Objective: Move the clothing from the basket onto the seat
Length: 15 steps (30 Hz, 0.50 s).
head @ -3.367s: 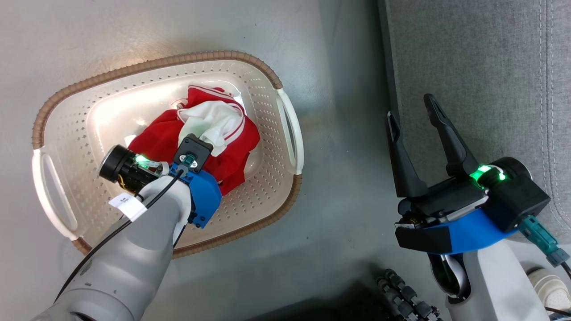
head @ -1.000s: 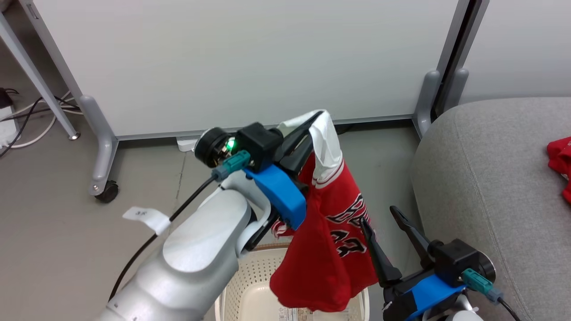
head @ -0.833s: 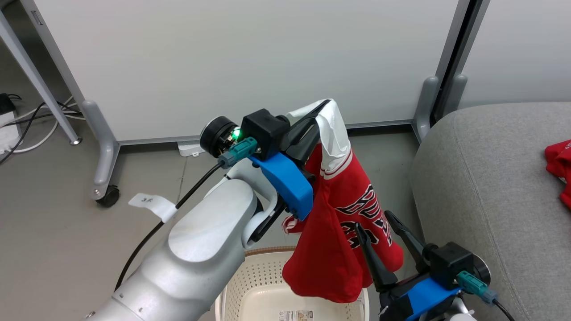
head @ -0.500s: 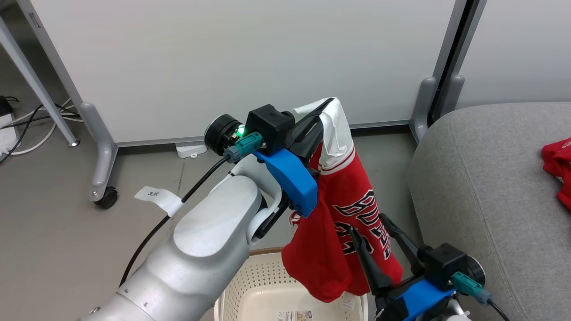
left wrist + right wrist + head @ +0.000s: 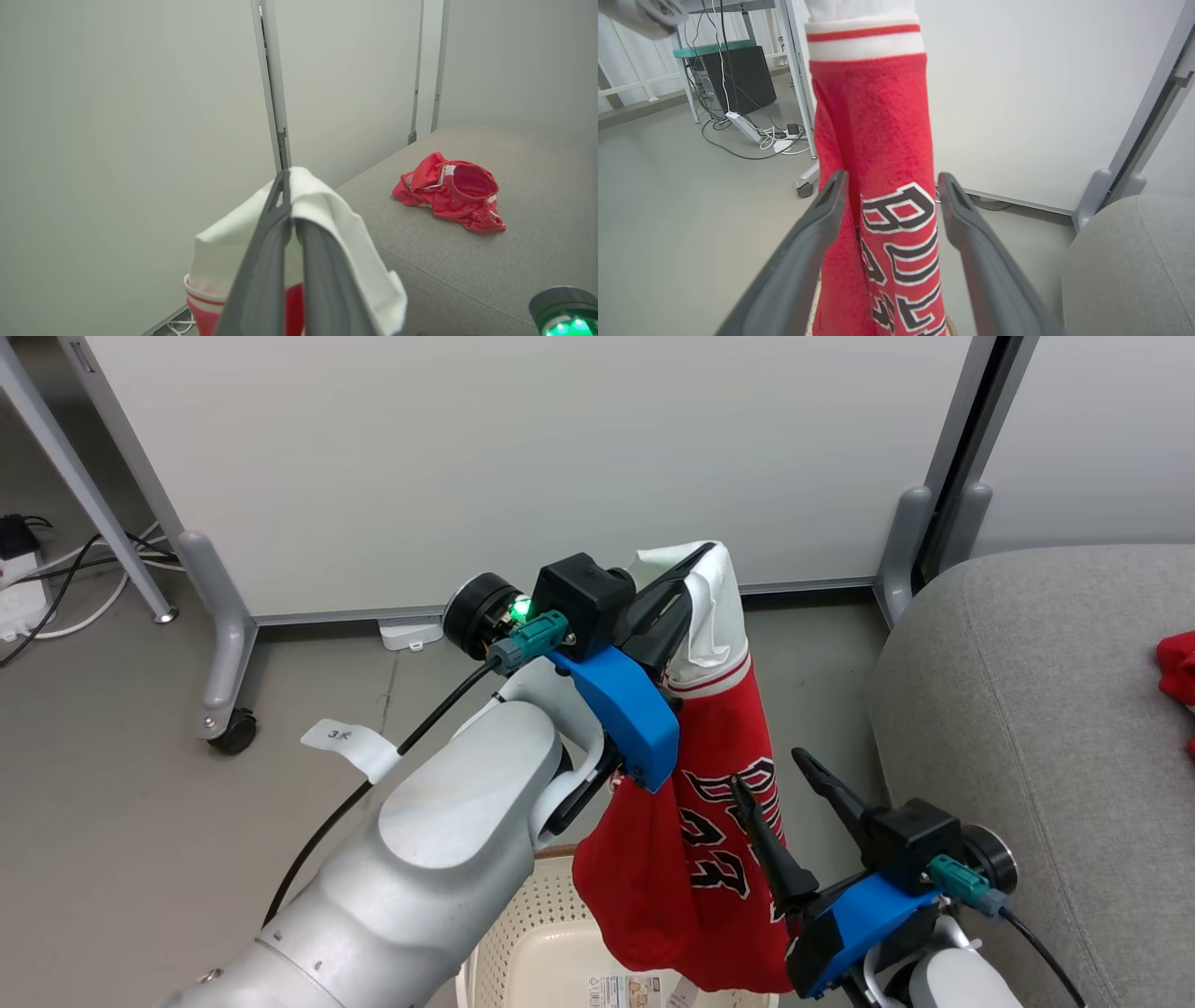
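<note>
Your left fingers (image 5: 674, 593) pinch shut on the white top of the soft, light red jersey (image 5: 719, 747), which hangs floppy over the basket (image 5: 523, 933) beside the sofa (image 5: 1008, 709), while your right fingers (image 5: 761, 840) wait wide open and empty near its middle, probably a good spot to grab.

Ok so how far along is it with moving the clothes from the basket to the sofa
One red garment already lies on the sofa. The left gripper, shut on the jersey, holds it hanging above the basket; the right gripper is open beside it. Left: set the jersey on the sofa.
</note>
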### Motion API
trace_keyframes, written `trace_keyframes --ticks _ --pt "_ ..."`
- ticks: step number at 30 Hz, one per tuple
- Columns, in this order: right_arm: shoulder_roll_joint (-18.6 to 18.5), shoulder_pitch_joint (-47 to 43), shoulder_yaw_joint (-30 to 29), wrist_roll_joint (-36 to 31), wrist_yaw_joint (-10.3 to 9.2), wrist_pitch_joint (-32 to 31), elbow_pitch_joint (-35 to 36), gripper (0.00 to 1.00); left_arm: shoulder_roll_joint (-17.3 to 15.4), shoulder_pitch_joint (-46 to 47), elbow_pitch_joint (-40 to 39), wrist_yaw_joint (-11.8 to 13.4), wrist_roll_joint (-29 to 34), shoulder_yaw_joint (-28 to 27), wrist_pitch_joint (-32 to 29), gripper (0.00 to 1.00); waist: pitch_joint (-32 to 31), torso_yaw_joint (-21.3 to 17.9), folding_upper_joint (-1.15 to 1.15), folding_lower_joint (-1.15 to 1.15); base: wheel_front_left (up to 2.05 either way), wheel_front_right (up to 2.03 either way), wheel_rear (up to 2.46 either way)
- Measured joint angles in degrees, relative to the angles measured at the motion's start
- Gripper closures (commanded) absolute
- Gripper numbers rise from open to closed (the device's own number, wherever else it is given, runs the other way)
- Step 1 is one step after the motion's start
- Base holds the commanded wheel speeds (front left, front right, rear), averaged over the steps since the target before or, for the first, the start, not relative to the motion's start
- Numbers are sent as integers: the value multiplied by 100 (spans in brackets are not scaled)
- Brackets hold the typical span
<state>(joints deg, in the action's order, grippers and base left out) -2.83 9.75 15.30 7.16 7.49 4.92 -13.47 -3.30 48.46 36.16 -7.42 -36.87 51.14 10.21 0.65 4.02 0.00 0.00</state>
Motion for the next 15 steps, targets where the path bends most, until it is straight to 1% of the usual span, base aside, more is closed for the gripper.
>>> trace_keyframes --ticks 3,7,15 --pt "0 19 -174 -118 0 -86 -4 0 5 12 24 0 -38 55 5 100 22 34 0 0 0 0 0" --pt "-2 107 -211 -237 0 -297 -203 0 12 27 31 0 -85 135 7 100 42 59 0 0 0 0 0" --pt "-2 715 -288 -747 0 -387 -1032 0 29 118 -66 -1 -203 304 22 100 80 140 0 0 0 0 0"
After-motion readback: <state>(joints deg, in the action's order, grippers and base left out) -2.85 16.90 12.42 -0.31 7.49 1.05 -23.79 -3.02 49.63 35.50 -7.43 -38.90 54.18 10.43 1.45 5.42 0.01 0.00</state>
